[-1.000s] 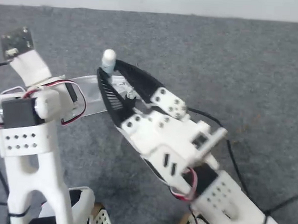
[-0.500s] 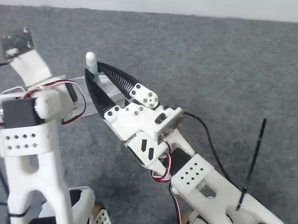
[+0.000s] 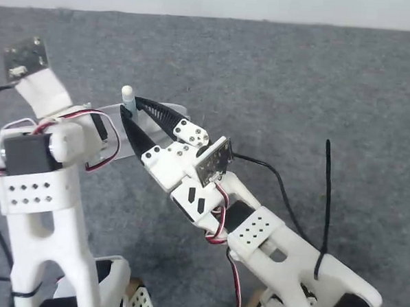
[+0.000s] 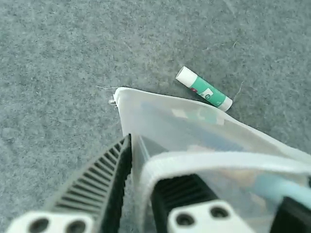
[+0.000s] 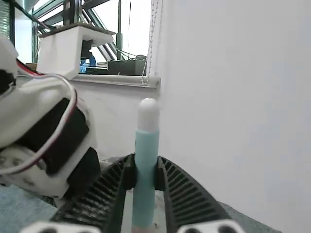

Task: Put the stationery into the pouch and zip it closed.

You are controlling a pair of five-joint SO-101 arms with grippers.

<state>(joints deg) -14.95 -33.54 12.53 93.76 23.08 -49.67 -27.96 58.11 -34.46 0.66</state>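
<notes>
**A:** What are we seeing in the overhead shot?

**B:** We are looking at the right gripper in the upper left part of the frame. Its black ribbed fingers are squeezing a pale blue pen with a white cap. The pen is standing upright, cap end up.

**A:** And what is that arm's own wrist camera giving us?

**B:** There we are seeing the same pale blue pen pinched in the right gripper, touching both fingers.

**A:** Where is the pouch sitting?

**B:** The clear pouch is lying just beneath those fingers, left of centre in the overhead frame, over the grey carpet. From the left wrist we are watching the left gripper clamping the clear pouch by its rim. One finger is sitting inside and the other outside, with the plastic wall between them.

**A:** Is anything lying loose?

**B:** We are noticing a green and white glue stick lying on the carpet near the pouch's far edge, not touching it. Some items are showing through the plastic, but we are not making out what they are.
</notes>
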